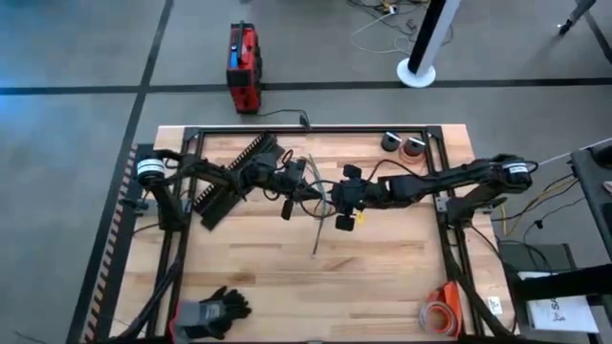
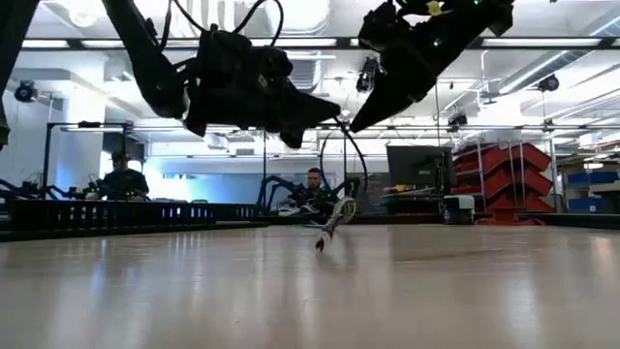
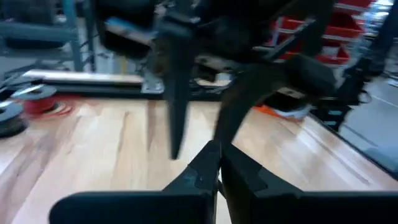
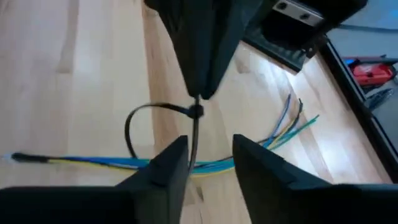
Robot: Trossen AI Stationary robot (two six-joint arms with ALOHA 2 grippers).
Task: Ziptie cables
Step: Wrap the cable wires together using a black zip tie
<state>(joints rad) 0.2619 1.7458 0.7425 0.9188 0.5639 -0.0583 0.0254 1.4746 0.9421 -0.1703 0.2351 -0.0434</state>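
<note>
- Nearest in the right wrist view are the right hand's own two fingers, spread apart with one side of a black zip tie's loop running down between them; whether they touch it I cannot tell.
- The left hand points down opposite, fingers pressed together on the zip tie's tail, its loop hanging open above the wood.
- The cables lie on the tabletop near its middle, just below where the two hands meet (blue, yellow and green strands show in the right wrist view). Their long axis runs from the fanned end by the hands toward the tabletop's near edge.
- The slotted strip lies diagonally under the left arm.
- A wide stretch of bare wood lies on the near side of the cables; gloves and an orange-rimmed spool sit at the near corners.
</note>
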